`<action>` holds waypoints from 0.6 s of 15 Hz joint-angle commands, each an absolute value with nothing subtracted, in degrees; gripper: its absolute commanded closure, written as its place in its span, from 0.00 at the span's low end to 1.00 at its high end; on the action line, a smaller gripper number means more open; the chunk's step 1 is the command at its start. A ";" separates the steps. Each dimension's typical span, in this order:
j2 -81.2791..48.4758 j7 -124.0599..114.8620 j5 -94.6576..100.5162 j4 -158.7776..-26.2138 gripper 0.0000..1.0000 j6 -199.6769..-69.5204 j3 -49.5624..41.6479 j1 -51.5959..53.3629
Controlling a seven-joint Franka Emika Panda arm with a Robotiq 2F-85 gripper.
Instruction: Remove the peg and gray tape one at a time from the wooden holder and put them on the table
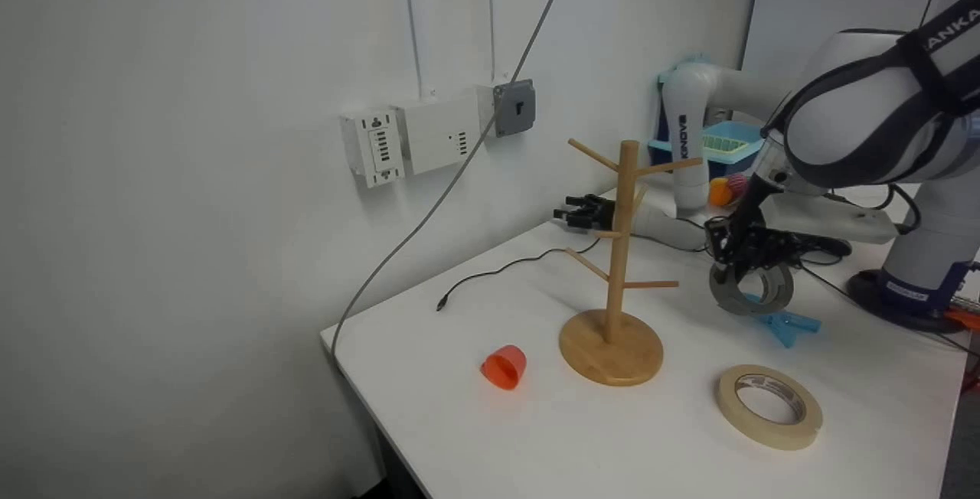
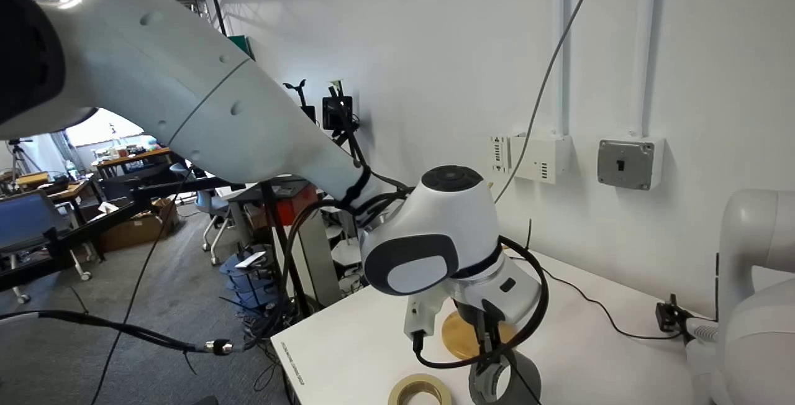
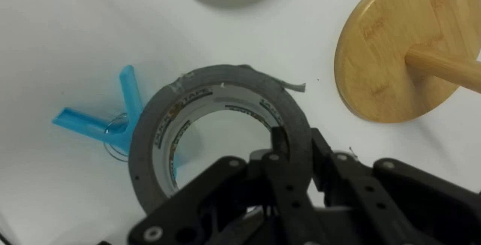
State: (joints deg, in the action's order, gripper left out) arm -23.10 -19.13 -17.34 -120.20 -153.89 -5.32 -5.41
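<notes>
Partly, gray tape — gripped by the pincer — hides the peg.

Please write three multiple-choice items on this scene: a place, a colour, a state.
1. Where is the peg?
A) on the table
B) on the wooden holder
C) inside the cup

2. Which colour is the tape roll lying flat?
A) red
B) blue
C) tan

3. How is the gray tape?
A) hanging on the wooden holder
B) held by the gripper
C) cut in two

1 A: the wrist view shows it there, partly hidden by the gray tape.
2 C: both exterior views show this colour.
3 B: fingers stand on both sides of its wall.
</notes>
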 commanded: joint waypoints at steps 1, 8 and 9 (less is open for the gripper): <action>-27.52 -19.40 -20.60 -113.37 0.95 -147.29 -4.68 -7.98; -32.53 -18.50 -23.97 -108.03 0.95 -143.02 -3.74 -10.58; -33.27 -18.30 -25.30 -107.03 0.95 -141.88 -3.06 -11.28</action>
